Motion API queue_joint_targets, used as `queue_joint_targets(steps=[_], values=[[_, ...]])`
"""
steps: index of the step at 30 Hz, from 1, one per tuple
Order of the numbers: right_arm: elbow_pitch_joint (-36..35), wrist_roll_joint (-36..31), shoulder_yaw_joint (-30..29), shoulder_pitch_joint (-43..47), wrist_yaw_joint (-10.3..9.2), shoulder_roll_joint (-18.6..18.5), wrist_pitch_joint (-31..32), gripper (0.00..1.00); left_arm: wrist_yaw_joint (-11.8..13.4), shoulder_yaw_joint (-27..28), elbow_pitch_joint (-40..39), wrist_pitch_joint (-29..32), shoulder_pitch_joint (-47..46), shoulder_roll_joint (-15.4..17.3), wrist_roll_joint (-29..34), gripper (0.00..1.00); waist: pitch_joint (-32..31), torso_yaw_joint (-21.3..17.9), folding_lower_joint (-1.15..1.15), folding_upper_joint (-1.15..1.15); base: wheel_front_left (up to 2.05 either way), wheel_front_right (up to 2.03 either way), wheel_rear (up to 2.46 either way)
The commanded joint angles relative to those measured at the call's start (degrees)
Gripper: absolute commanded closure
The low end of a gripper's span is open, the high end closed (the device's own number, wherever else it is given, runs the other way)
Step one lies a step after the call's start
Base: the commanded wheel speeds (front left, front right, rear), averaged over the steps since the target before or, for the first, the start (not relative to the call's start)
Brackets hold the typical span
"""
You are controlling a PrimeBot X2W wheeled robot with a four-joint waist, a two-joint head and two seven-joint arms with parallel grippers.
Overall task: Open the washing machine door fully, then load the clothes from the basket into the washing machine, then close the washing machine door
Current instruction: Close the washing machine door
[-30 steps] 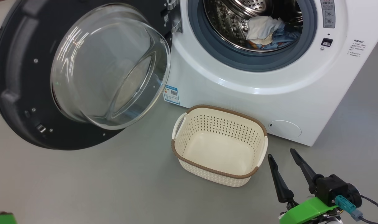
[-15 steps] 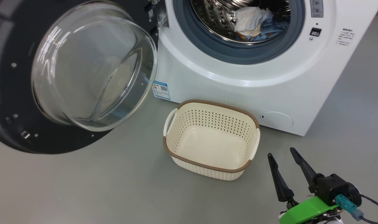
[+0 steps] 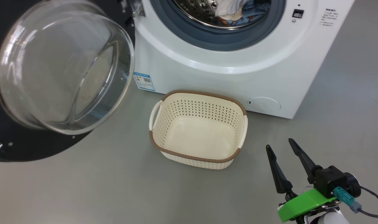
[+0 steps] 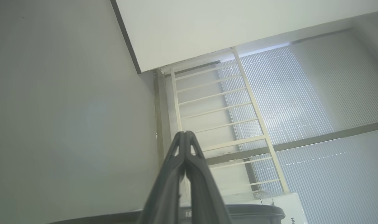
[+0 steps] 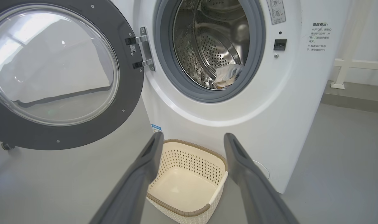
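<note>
Head view has the washing machine [image 3: 207, 71] with its door [image 3: 61, 68] swung wide left, clearing the drum mouth. The basket [image 3: 204, 93] sits empty just before it, its clothes [image 3: 232, 12] inside the drum. The right gripper [image 3: 279, 143] hangs spread and empty. The left gripper [image 4: 184, 134] has its 2 fingers pressed together, holding nothing.

Washing machine door [image 5: 52, 74] swung wide open; clothes in washing machine [image 5: 301, 102] drum; cream basket [image 3: 198, 130] empty, floor, just before it.

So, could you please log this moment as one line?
washing machine door open | basket empty | clothes in washing machine | left gripper shut | right gripper open, free
</note>
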Motion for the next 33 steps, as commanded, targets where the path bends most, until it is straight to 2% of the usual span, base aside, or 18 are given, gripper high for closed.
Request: queue_joint_targets(steps=[1, 9, 24, 29, 33], values=[[-1.21, -0.75, 1.77, -1.59, 0.09, 0.08, -0.27, 0.00, -0.17, 1.03, -0.95, 1.21, -2.20, 4.74, -1.20, 1.00, 1.13, -1.30, 0.00, 0.00, 0.00, 0.00, 0.00], [-1.27, -1.30, 1.75, -2.42, 0.09, 0.08, -0.27, 0.00, -0.17, 0.45, 0.38, 3.13, -3.33, 6.29, -2.91, 1.00, 2.83, -3.62, 0.00, 0.00, 0.00, 0.00, 0.00], [-1.52, -0.82, 2.00, -2.89, 0.09, 0.08, -0.27, 0.00, -0.17, -1.48, 2.91, 0.19, -3.11, 6.17, -2.38, 1.00, 4.66, -7.57, 0.00, 0.00, 0.00, 0.00, 0.00], [-1.19, -0.04, 2.44, -2.73, 0.09, 0.08, -0.27, 0.00, -0.17, -1.83, 2.27, 1.30, -2.35, 6.08, -3.43, 1.00, 4.61, -7.83, 0.00, 0.00, 0.00, 0.00, 0.00], [-0.52, 0.55, 2.44, -2.39, 0.09, 0.08, -0.27, 0.00, -0.17, -2.48, 1.22, 4.92, -0.71, 5.35, -5.12, 1.00, 4.06, -7.28, 0.00, 0.00, 0.00, 0.00, 0.00]])
